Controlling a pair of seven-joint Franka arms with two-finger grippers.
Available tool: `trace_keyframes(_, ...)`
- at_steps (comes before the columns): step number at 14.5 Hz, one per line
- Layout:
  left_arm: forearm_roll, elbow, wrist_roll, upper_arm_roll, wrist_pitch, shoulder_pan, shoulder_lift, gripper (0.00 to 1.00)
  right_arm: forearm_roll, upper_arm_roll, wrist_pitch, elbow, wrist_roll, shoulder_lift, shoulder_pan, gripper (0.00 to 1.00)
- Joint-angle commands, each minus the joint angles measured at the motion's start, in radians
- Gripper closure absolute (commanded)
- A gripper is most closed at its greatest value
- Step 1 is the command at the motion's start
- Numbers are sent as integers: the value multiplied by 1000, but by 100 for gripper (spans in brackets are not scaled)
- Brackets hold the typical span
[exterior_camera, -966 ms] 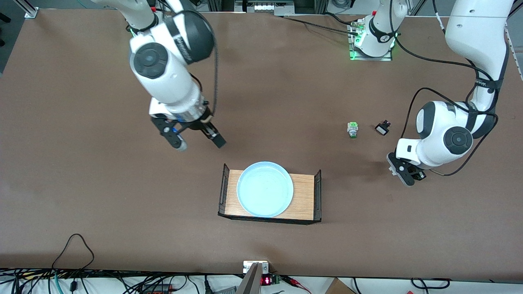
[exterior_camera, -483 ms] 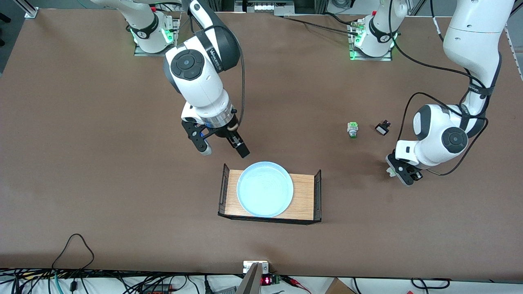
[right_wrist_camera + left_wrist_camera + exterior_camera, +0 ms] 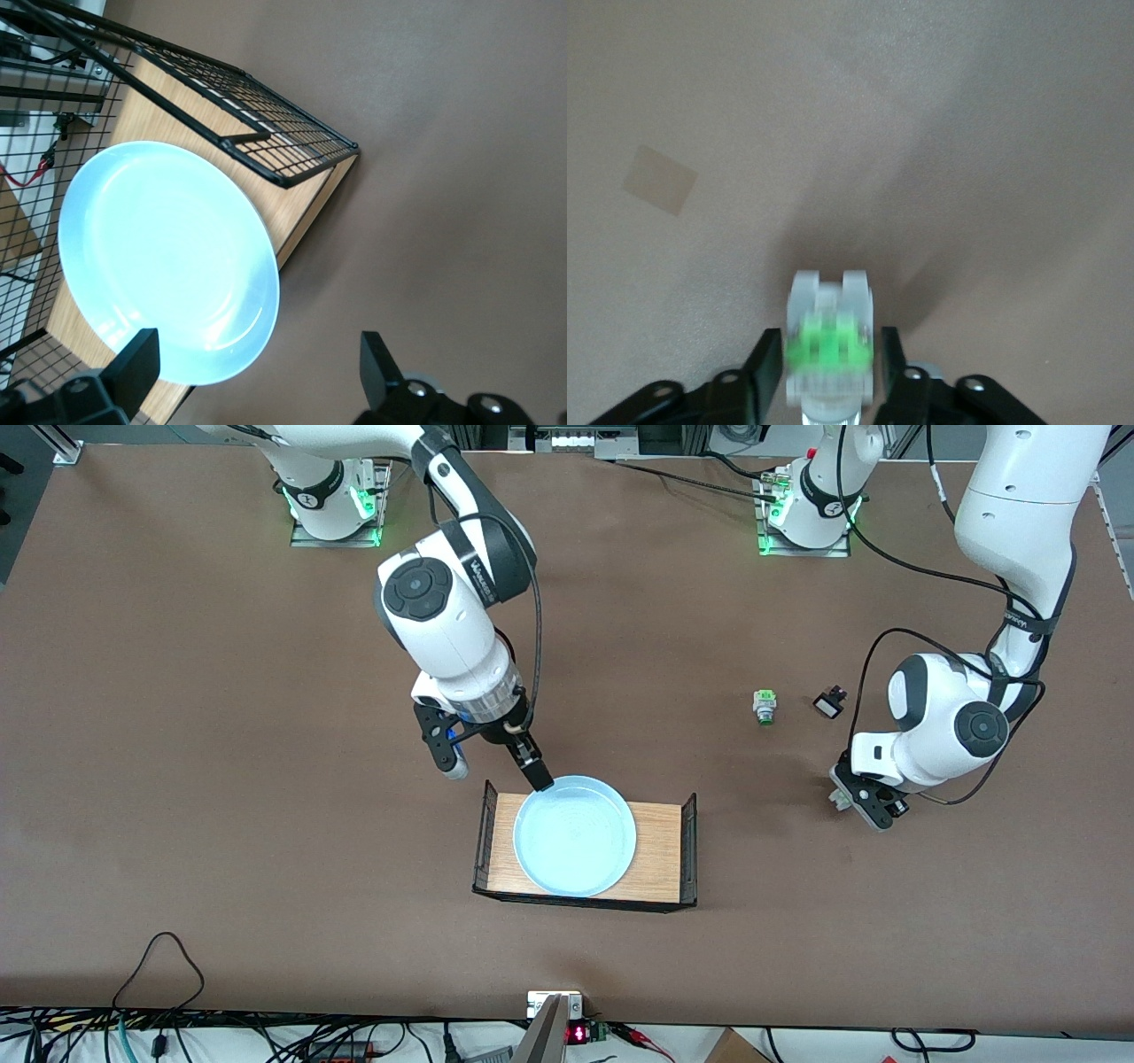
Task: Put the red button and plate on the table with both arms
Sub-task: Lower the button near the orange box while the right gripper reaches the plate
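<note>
The pale blue plate [image 3: 574,835] lies on the light-wood tray [image 3: 660,846] on the brown table [image 3: 221,824]. My right gripper [image 3: 493,771] is open over the tray's mesh end toward the right arm's end of the table. One finger is over the plate's rim and the other over bare table. In the right wrist view the plate [image 3: 168,257] lies under one open finger of the right gripper [image 3: 259,354]. My left gripper [image 3: 861,802] is low over the table at the left arm's end. The left gripper [image 3: 829,341] is opening around the red button [image 3: 830,341]. Its clear body and green block show; its red cap is hidden.
A green-capped switch [image 3: 764,707] and a tiny black switch with a white face [image 3: 829,704] lie on the table, farther from the front camera than the left gripper. The tray has upright black mesh ends [image 3: 266,133]. Cables run along the table's near edge.
My right arm has swung toward the tray and lowered, bringing its open gripper to the plate's rim. My left gripper has shifted slightly with the switch still in it.
</note>
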Motion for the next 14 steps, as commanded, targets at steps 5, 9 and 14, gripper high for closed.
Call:
trace_keyframes(5, -19, 33, -59, -28, -230, -5, -118, 0, 33, -10, 42, 38, 29, 66, -26, 0)
trace_keyframes(9, -19, 130, -240, -33, -495, -6, -197, 0, 34, -7, 98, 40, 34, 95, -23, 0)
trace_keyframes(14, 5, 453, -542, -39, -897, -37, -211, 0, 54, -7, 142, 38, 34, 109, -26, 0)
